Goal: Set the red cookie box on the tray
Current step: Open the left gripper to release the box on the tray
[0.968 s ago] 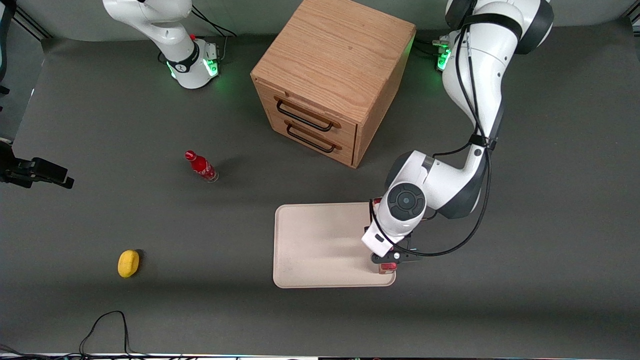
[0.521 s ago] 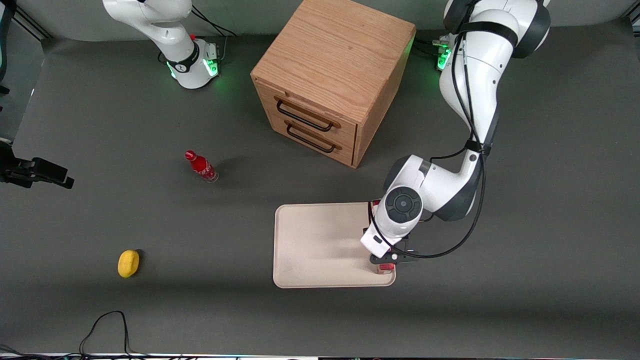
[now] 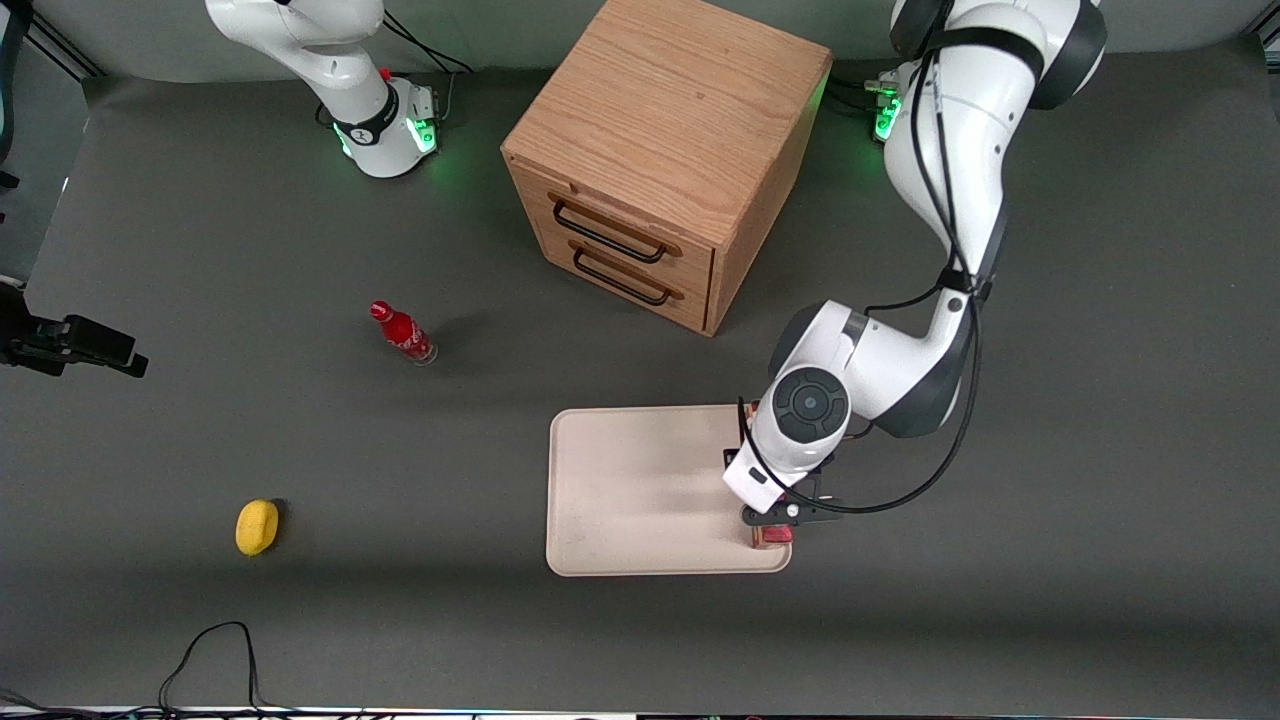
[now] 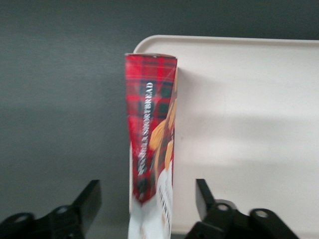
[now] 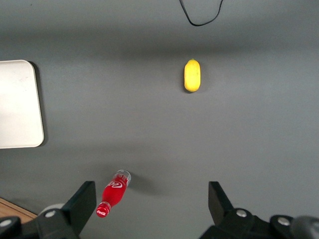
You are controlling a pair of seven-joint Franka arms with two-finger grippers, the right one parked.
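The gripper (image 4: pixel 147 199) hangs over the tray's (image 3: pixel 630 480) edge, lower right of centre in the front view, fingers spread clear of the box (image 4: pixel 152 144). The box stands on edge along the rim, apparently released; only withdrawal seems left.

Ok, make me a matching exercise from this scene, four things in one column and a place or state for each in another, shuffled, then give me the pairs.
Things:
1. red cookie box
2. gripper
3. soda bottle
4. yellow object

Places or states:
A. lies on the table toward the parked arm's end, nearest the front camera
B. open, fingers clear of the box on either side
C. stands on its narrow edge along the rim of the tray
D. stands on the table in front of the drawer cabinet, toward the parked arm's end

Pairs: 1-C, 2-B, 3-D, 4-A
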